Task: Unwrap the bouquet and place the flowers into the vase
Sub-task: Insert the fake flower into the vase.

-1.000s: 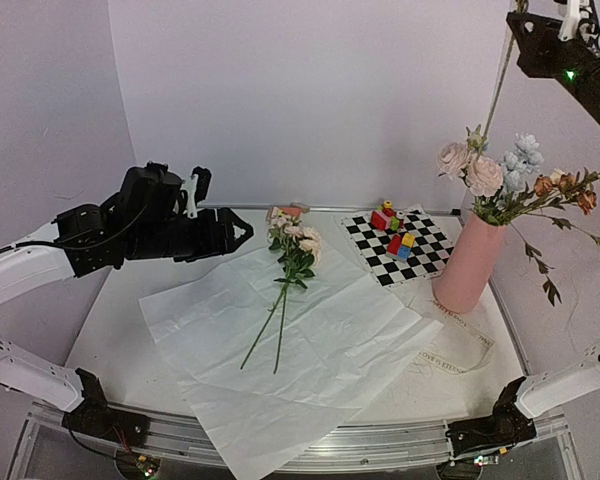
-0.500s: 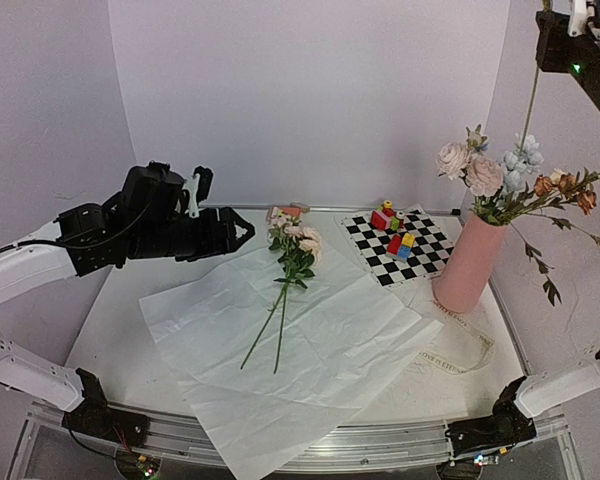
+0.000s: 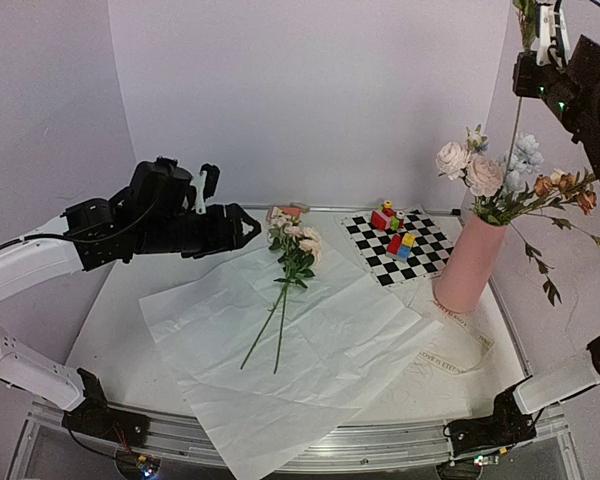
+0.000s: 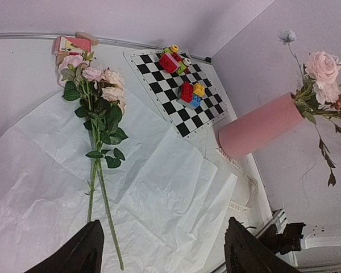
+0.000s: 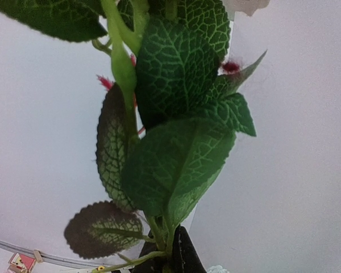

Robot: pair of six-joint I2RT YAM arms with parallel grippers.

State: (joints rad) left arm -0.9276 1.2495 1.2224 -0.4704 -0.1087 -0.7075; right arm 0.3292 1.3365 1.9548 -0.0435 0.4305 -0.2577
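Right gripper (image 5: 170, 256) clamps a dangling stem (image 3: 515, 110) high over the vase (image 3: 470, 265), left gripper (image 3: 238, 225) hangs open beside the flowers (image 3: 295, 245) on the paper (image 3: 350, 340), and that stem may snag crowded blooms (image 3: 485, 175) and miss the mouth.

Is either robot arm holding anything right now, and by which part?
The right end effector is shut on a leafy green flower stem, gripping its stalk close to the leaves. The left end effector is open and holds nothing.

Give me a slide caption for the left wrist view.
Open left gripper hovers over loose roses on unfolded white paper, pink vase and checkerboard beyond.
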